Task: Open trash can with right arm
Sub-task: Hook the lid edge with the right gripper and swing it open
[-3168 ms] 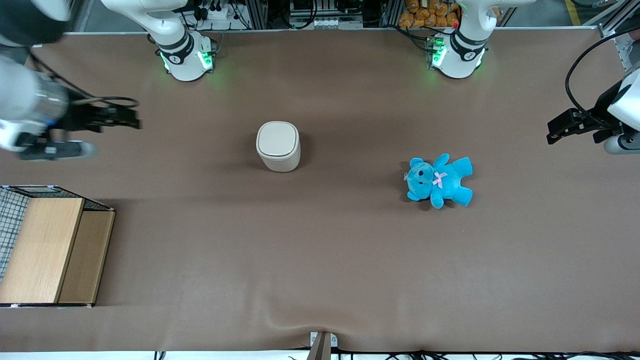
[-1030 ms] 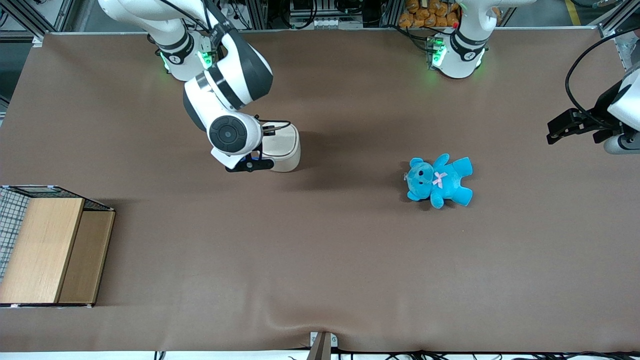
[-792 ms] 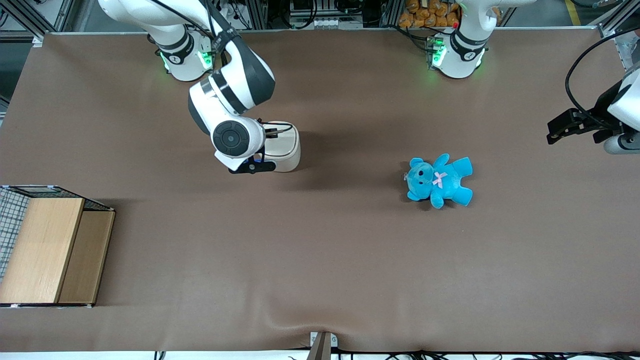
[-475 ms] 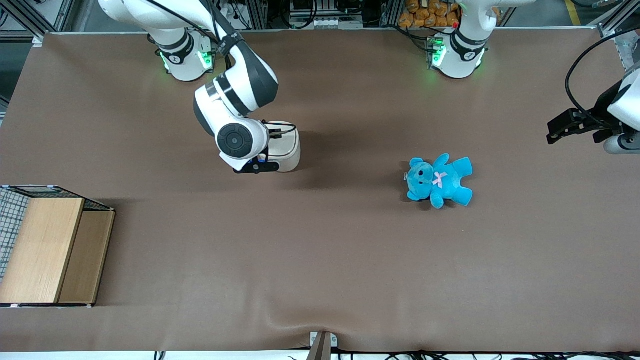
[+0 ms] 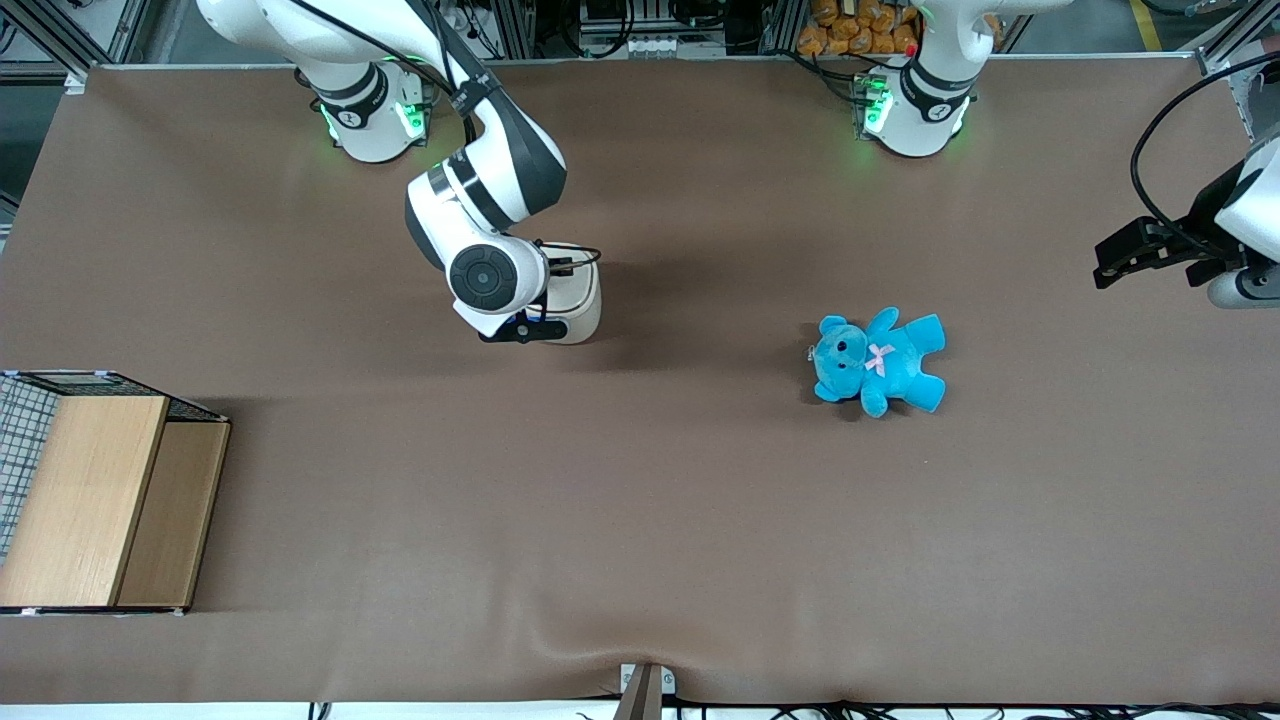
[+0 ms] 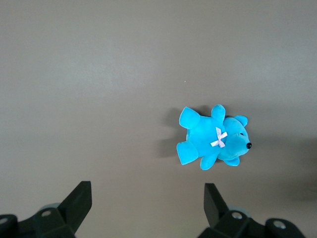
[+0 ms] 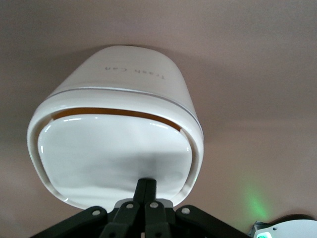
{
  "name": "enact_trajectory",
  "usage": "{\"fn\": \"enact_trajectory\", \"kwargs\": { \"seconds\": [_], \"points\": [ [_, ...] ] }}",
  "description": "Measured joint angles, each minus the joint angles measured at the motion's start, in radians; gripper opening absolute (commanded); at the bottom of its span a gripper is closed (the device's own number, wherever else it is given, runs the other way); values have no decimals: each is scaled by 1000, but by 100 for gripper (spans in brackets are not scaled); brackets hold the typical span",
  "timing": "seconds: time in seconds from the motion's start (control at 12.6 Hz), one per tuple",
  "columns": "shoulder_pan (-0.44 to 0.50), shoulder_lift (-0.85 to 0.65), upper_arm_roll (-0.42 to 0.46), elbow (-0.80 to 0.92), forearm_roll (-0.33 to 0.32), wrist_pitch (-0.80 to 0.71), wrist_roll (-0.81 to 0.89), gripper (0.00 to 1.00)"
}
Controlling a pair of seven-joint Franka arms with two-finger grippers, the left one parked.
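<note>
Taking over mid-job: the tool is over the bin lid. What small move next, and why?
Probably press straight down a little more. The shut tool rests its tips on the lid near one edge of the bin, and a thin gap shows along another edge, so the lid seems to be tipping.

We see a big brown table [image 5: 640, 520]. At its edge farthest from us, metal racks [image 5: 560, 25] hold tangled cables [image 5: 450, 20].

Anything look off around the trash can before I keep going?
Nothing is spilled or damaged. The trash can stands upright; its lid shows a thin dark gap along one edge. The gripper, fingers together, sits over the lid's rim. The blue teddy bear lies flat, apart.
</note>
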Motion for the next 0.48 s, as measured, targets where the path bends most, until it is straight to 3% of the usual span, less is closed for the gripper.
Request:
{"fn": "enact_trajectory", "kwargs": {
  "seconds": [0.48],
  "points": [
    [0,-25,-3,-36,13,37,3,0]
  ]
}}
